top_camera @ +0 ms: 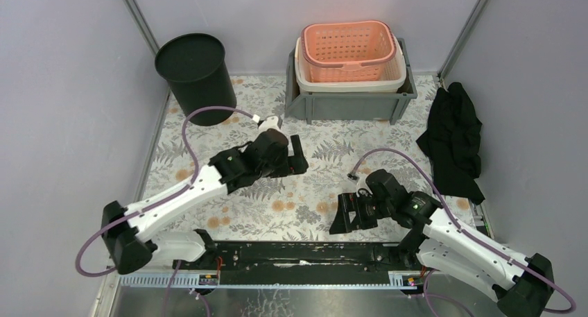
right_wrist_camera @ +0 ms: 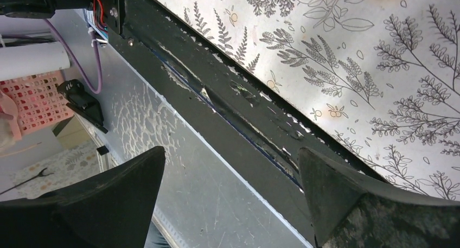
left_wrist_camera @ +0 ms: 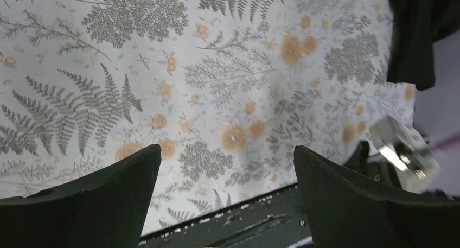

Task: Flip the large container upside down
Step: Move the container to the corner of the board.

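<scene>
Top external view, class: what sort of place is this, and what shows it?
Probably a robot lab test cell: plain grey walls box in a fern-print table, two arms are bolted at its edge, with a black bin and stacked baskets as props.

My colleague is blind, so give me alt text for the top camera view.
Two robot arms, left gripper and right gripper both open and empty, reach over a floral table. At the back stand a black bucket and a grey crate holding stacked baskets; a black cloth lies right.
</scene>
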### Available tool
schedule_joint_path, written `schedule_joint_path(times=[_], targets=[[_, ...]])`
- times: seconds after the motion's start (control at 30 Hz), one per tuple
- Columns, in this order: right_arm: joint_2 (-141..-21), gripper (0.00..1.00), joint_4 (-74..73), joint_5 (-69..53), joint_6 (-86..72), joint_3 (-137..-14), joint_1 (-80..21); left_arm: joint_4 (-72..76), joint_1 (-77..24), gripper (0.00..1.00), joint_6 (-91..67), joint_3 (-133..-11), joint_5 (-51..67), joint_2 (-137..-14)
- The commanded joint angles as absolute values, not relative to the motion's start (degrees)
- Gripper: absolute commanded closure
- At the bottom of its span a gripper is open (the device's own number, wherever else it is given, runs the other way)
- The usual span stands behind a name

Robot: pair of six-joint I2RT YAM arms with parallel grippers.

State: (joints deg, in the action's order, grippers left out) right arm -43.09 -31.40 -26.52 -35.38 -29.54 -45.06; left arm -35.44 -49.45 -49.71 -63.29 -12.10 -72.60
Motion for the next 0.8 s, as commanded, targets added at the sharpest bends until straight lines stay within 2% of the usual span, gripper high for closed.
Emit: schedule_joint_path(times=[0.0,0.27,0.47,0.6,0.77], targets=[[-41.1,0.01,-30.1,-25.5,-40.7,-27.8,-45.2,-40.3,-53.6,0.00,-53.8,-61.7,-17.5,-64.9],[-40.4,0.01,-24.5,-22.4,-46.3,-25.6,-45.3,-40.5,-54.3,0.00,-52.4,-55.4,-16.7,-55.8],[-44.0,0.01,-17.9,-23.7,-46.7,-27.9,-45.3,-45.9,-54.7,0.00,-55.3,-55.7,-16.5,-50.6],[-49.2,0.01,-14.6,-25.9,-45.5,-30.5,-45.3,-49.5,-54.7,0.00,-57.2,-56.1,-17.8,-45.5],[-52.6,0.01,-18.4,-21.7,-41.4,-37.5,-45.3,-53.3,-54.7,0.00,-57.0,-56.8,-20.6,-42.5]])
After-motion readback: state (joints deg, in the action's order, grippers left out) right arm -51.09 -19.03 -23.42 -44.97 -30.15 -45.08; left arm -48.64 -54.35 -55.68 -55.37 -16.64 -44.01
